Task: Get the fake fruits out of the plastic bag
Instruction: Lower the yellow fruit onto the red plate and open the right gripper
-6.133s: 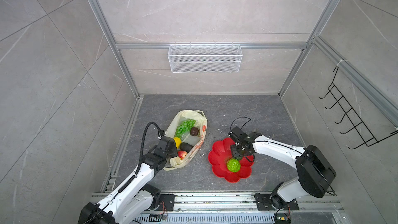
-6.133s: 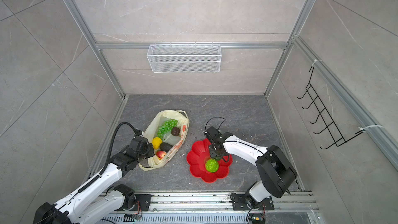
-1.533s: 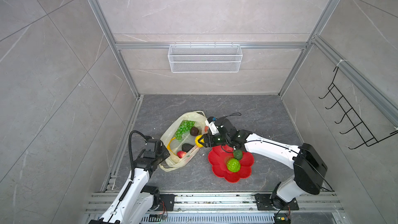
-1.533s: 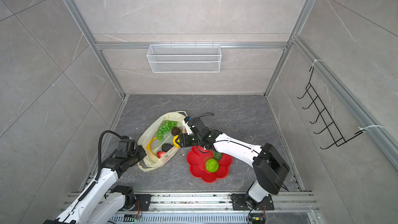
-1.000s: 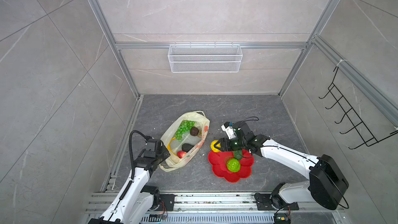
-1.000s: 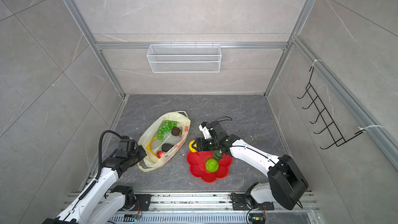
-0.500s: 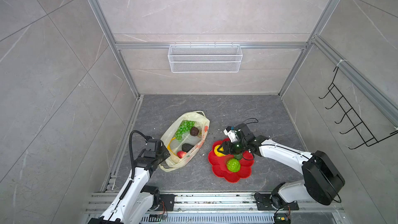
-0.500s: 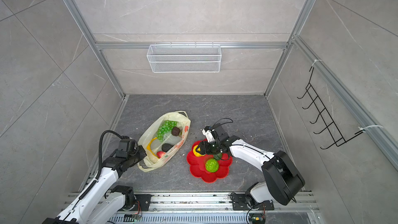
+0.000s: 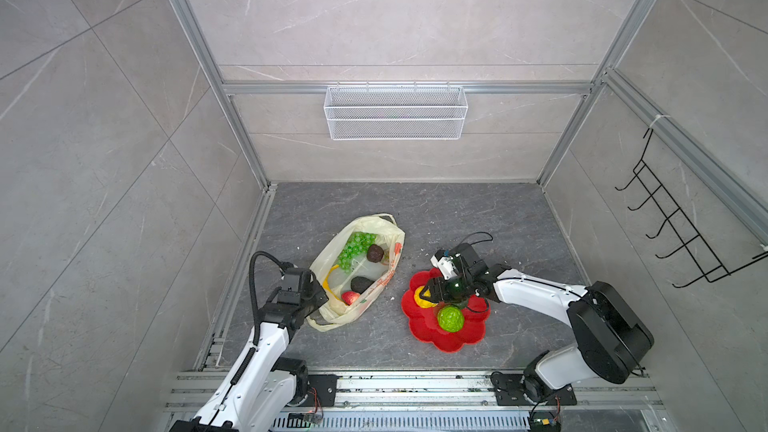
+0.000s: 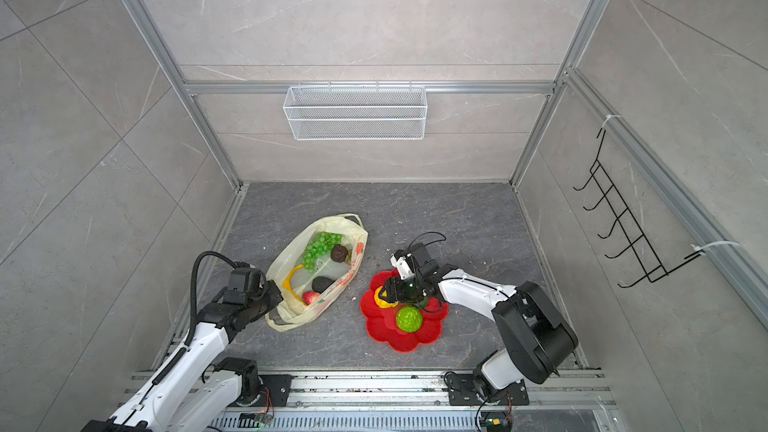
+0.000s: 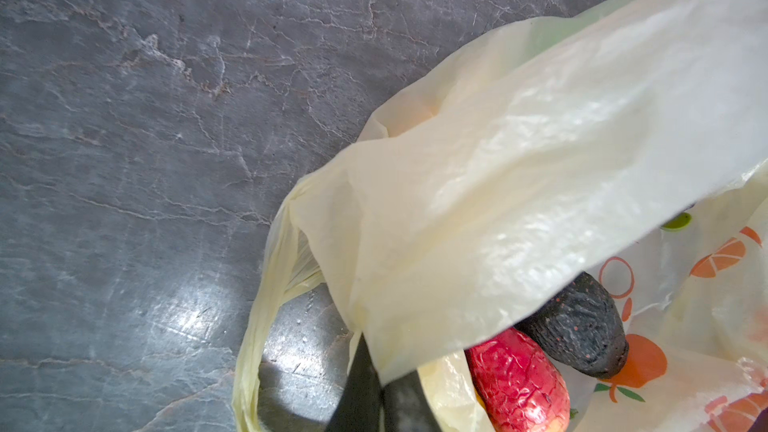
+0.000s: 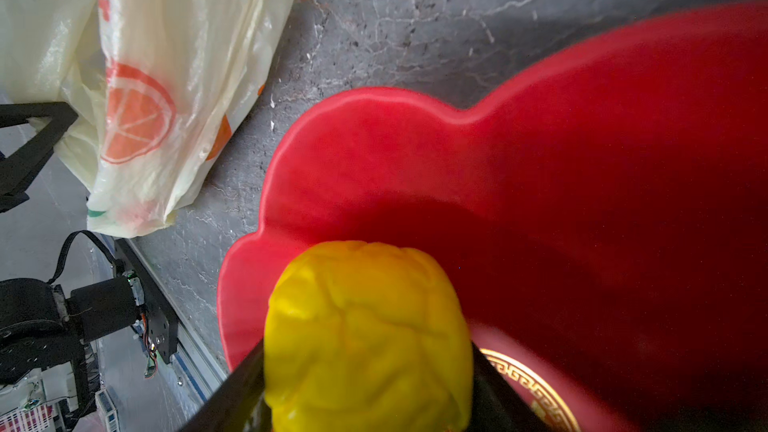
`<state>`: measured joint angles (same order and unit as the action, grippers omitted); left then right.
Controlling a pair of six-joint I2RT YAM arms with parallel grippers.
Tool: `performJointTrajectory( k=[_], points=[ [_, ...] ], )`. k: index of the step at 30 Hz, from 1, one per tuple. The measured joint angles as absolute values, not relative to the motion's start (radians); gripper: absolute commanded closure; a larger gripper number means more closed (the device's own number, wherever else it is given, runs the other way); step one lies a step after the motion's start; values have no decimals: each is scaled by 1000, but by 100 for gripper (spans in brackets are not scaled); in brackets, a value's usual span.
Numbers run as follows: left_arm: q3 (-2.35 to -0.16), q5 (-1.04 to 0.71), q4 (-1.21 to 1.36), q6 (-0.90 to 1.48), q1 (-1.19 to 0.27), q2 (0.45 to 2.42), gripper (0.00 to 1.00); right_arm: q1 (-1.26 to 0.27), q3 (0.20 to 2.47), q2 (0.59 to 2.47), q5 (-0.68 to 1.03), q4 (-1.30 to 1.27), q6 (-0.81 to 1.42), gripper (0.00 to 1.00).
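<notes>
The crinkly cream plastic bag lies open beside the red plate, red fruit nearest me, grapes farthest. My left gripper pinches its near rim. My right gripper, reaching low over the plate, clasps the yellow lemon.

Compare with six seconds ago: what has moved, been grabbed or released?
The right gripper reached left into the plastic bag, took the lemon out and carried it right to the red plate, where it holds it at the plate's edge. The left gripper drew back toward its base, shut on the bag's edge. The bumpy green ball, grapes and red fruit stayed put.
</notes>
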<state>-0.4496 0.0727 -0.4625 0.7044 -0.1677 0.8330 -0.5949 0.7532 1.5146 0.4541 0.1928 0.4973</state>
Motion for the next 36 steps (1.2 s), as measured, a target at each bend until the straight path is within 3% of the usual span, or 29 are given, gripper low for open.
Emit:
performJointTrajectory(
  k=[8,18,26,36],
  points=[
    [-450,72,-463,704,-167,833,100,-595,753,1513,421,194,496,24],
    [-450,72,-463,704,-168,833,100,-595,753,1467,351,250,475,25],
    [-450,72,-463,704,-167,839,100,-595,742,1452,364,226,502,35],
    [-450,71,-462,704,-168,845,100,-637,763,1451,274,261,542,24]
  ],
)
